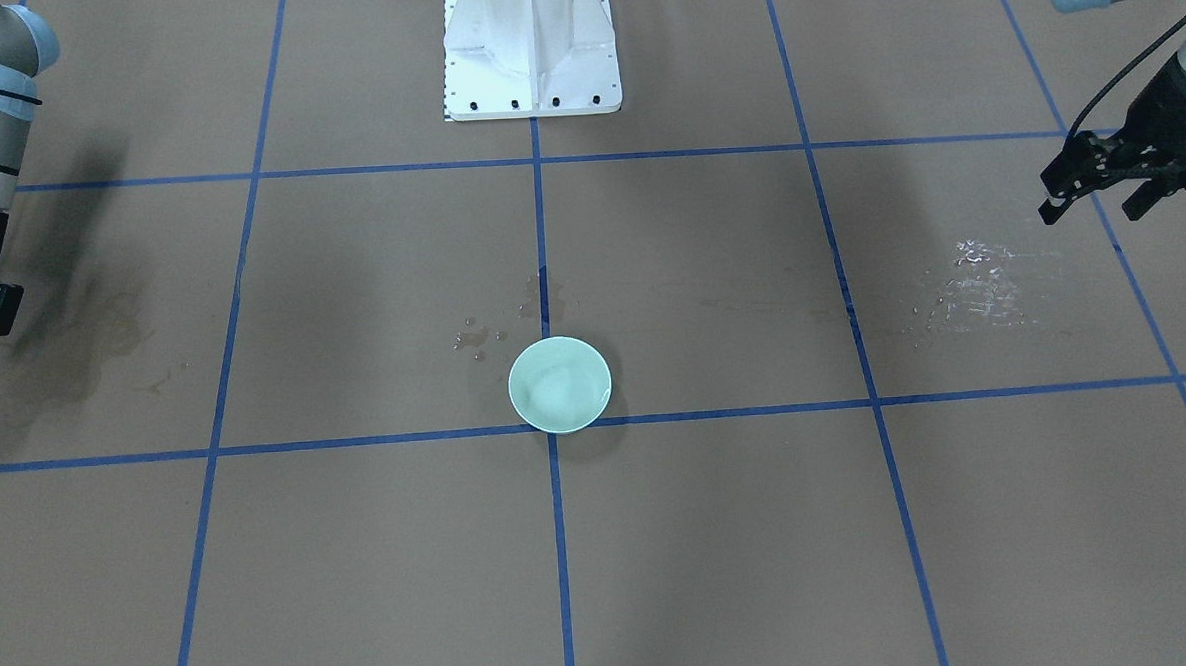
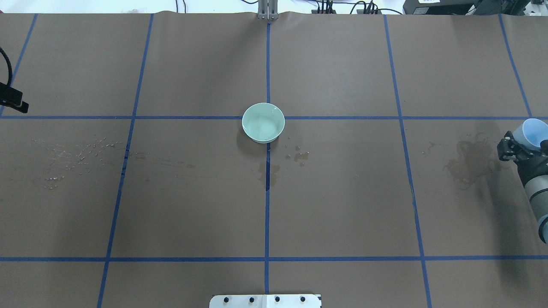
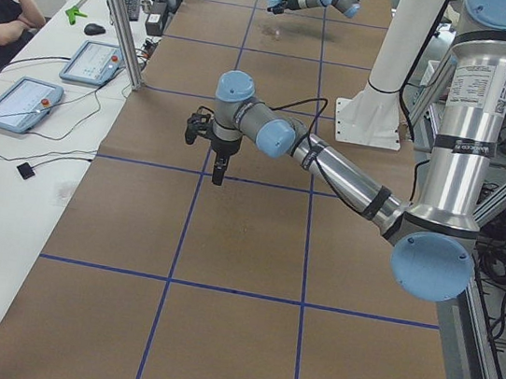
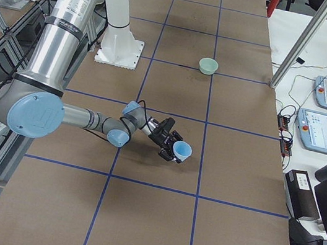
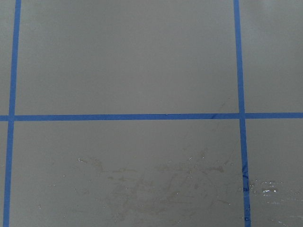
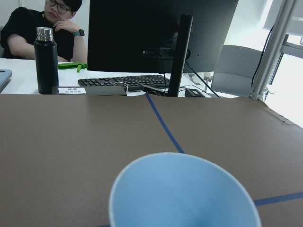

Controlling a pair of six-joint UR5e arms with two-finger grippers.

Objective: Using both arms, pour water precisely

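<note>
Overhead exterior: right end effector (image 2: 519,149) clamps blue cup (image 2: 533,131) at the right edge; left end effector (image 1: 1091,209) spread apart, empty.

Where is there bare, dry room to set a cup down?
The whole far row beyond the green bowl is bare and dry. Nearer, wet patches flank it: droplets on the robot's left, a stain by the right gripper and its blue cup.

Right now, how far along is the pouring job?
Done: the right gripper grips the blue cup. In hand: it hangs far to the side of the green bowl; the left gripper is open, empty. Left, seemingly: the pour. Wet patches mark the table; bowl contents unclear.
</note>
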